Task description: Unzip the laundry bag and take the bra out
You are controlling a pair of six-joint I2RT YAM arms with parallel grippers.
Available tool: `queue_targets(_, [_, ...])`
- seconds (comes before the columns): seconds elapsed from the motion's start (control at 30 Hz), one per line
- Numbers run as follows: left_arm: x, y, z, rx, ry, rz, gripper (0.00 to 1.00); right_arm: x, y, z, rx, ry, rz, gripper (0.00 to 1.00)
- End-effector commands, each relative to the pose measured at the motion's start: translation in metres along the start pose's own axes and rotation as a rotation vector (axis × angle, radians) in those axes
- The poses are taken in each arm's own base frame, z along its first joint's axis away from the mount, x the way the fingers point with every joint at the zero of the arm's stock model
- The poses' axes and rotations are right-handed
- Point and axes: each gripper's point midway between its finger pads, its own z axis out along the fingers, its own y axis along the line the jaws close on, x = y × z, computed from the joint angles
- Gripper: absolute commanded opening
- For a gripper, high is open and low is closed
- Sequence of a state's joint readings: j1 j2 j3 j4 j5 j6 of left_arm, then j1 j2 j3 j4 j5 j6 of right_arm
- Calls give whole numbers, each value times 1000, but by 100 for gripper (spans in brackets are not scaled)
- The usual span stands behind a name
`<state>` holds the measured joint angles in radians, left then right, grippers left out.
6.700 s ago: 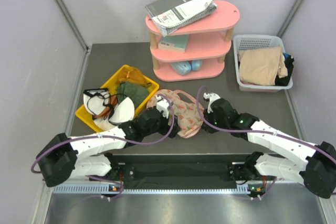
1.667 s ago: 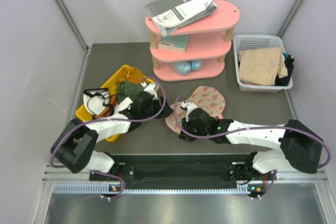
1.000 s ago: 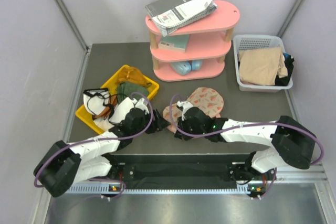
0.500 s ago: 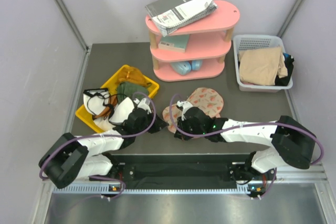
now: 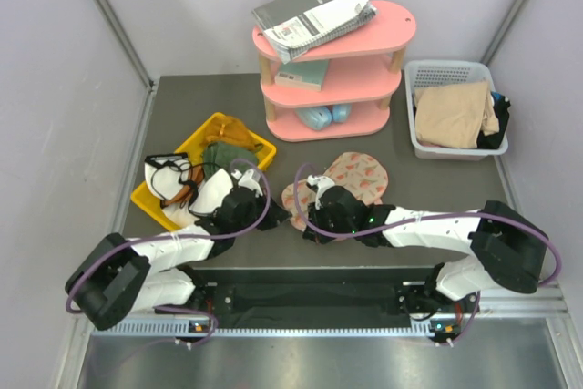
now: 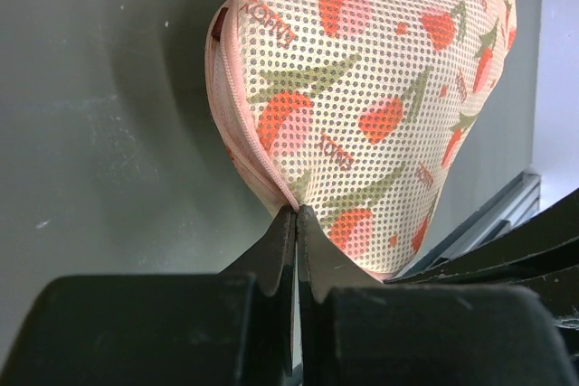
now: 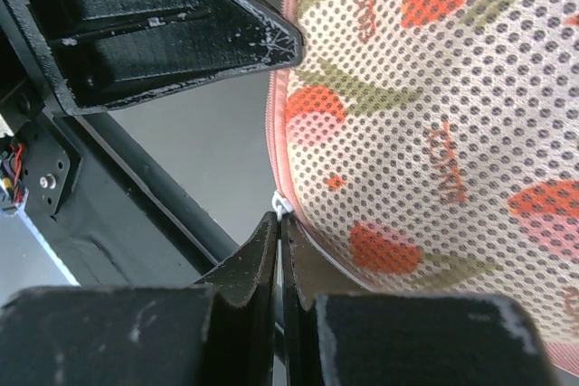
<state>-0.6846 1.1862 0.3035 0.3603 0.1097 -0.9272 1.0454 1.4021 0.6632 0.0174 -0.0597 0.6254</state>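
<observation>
- A dark grey table stands between pale lilac walls. A pink shelf is at the back, a yellow bin of clothes on the left, and a white basket with a beige cloth on the right.
- The laundry bag lies on the table in front of the shelf, between bin and basket. Its near-left end is where both arms meet.
- In the left wrist view the left fingers are pressed together with no gap, their tips pinching the pink trim at the bag's edge. The fruit-print mesh bulges up above them.
- In the right wrist view the right fingers are likewise closed tip to tip on the bag's pink zip edge. A small white piece sits right at the tips; whether it is the zip pull cannot be told.
- The two pairs of fingers grip the same end of the bag, just beside each other, and the left arm's black body shows in the right wrist view.
- From above, the far part of the bag rests flat on the table.
</observation>
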Motion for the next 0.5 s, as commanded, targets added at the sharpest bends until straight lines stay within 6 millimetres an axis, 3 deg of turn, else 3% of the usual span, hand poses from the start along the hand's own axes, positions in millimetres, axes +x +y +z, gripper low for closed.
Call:
queue_targets(0.0, [-22, -12, 2, -5, -64, 54, 0, -13, 10, -6, -9, -45, -4, 0])
queue_targets(0.47, [-46, 3, 4, -66, -92, 100, 0, -5, -22, -24, 80, -62, 26, 0])
